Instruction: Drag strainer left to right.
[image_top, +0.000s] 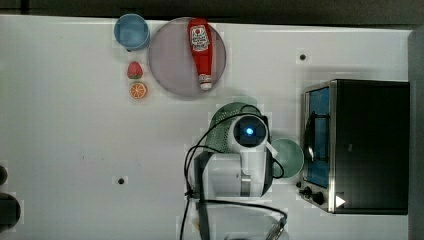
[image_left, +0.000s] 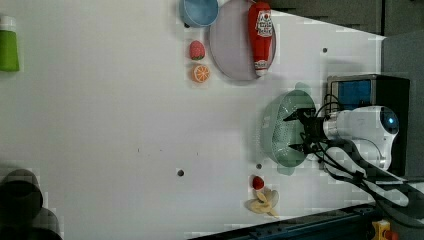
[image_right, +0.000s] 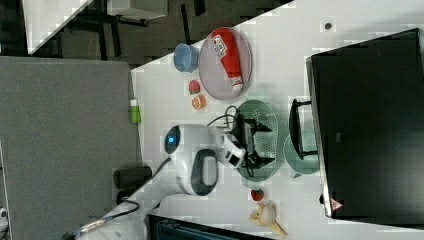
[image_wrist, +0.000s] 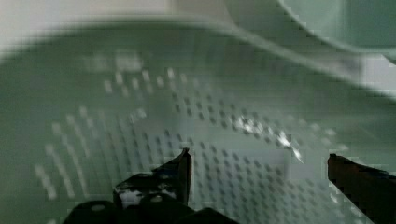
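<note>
The strainer (image_left: 278, 131) is a pale sage-green oval colander with a dotted inside, standing on the white table just beside the toaster oven. In the top view my arm's wrist covers most of the strainer (image_top: 222, 126). My gripper (image_left: 290, 133) hangs over the strainer's bowl, open, with nothing between its fingers. In the right view the gripper (image_right: 267, 145) spreads its two black fingers across the strainer (image_right: 260, 117). The wrist view looks into the perforated strainer (image_wrist: 140, 107), with the gripper (image_wrist: 259, 156) wide open above it.
A mint-green mug (image_top: 290, 157) stands between the strainer and the toaster oven (image_top: 360, 145). A grey-lilac plate (image_top: 170, 60) carries a ketchup bottle (image_top: 200, 52); a blue cup (image_top: 131, 31), strawberry (image_top: 134, 70) and orange slice (image_top: 138, 90) lie beside it. A banana (image_left: 262, 202) lies near the table edge.
</note>
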